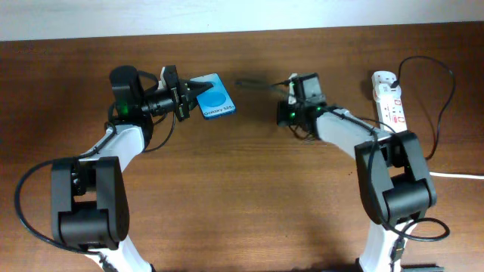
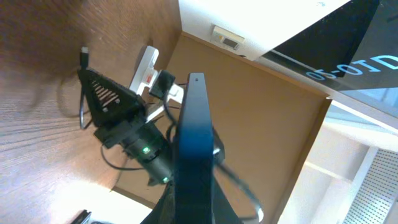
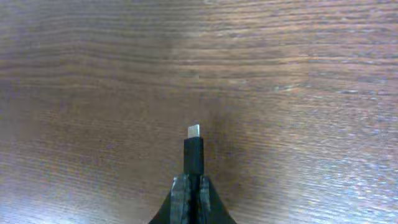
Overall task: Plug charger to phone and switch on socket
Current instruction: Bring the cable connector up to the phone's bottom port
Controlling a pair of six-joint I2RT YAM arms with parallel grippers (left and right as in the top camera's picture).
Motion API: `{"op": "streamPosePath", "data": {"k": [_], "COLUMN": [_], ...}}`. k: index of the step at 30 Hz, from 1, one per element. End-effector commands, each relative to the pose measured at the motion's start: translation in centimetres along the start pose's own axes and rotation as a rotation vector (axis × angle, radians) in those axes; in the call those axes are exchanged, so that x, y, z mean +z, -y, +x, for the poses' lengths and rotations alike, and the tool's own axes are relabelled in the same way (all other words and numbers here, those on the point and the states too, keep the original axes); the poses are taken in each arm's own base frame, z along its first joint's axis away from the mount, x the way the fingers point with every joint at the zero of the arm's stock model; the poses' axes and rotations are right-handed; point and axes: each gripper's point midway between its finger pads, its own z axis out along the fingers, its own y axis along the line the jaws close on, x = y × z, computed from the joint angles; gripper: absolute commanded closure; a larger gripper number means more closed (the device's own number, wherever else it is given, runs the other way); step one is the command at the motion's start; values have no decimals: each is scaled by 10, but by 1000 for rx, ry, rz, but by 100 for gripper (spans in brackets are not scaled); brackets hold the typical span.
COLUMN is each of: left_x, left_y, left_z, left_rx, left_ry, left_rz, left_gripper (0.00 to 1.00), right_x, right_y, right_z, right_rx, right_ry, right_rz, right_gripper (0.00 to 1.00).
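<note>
Black charger (image 3: 193,148) in right gripper (image 3: 190,183)

Both arms (image 1: 125,143): black joint housings (image 1: 85,200), white links (image 1: 349,130), green LEDs (image 1: 284,115), black cables (image 1: 18,198).

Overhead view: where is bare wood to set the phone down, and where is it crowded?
Bare wood: the wide front middle between the left arm and the right arm, and the gap between the phone and the right gripper. Crowded: the back right, around the socket and the charger cable.
</note>
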Motion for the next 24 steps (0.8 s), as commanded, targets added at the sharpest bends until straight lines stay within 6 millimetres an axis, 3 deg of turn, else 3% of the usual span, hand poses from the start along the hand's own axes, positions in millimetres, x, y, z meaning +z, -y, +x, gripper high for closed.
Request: {"op": "streamPosePath", "data": {"k": [1,3,4,7,10,12,13,15,16,20,24], "left_x": [2,6,13,40,49,50,48,48,49,55,55], "left_y": [1,-10,-24,-51,-47,-27,-9,-8,-8,-5,-5], "left_z": [0,-6,-9,-4,-6,-4,-2,-3,-4,-9,-11], "left_rx": [69,44,38,41,40,58,87,62,46,27,82], "left_ry": [-11,-3,-16,-53,-27,-36,-31,-28,-20,27,40], "left_rz": [2,-10,-27,-57,-40,18,71,73,75,90,92], "left_gripper": [100,100,100,100,100,100,100,100,100,100,100], "right_x": [-65,-104,-126,-168,-201,-210,-225,-243,-249,-243,-225], "right_y": [-16,-18,-26,-46,-69,-74,-83,-89,-97,-131,-140], "right_z": [-26,-21,-16,-6,16,24,27,28,31,34,36], "right_rx": [92,69,55,30,38,39,42,48,22,-29,44], "right_ry": [-29,-59,-77,-105,-167,-169,-168,-157,-151,-136,-127], "right_rz": [-319,-371,-397,-478,-624,-660,-709,-713,-709,-679,-673], "right_gripper": [96,96,96,96,96,96,96,96,96,96,96]}}
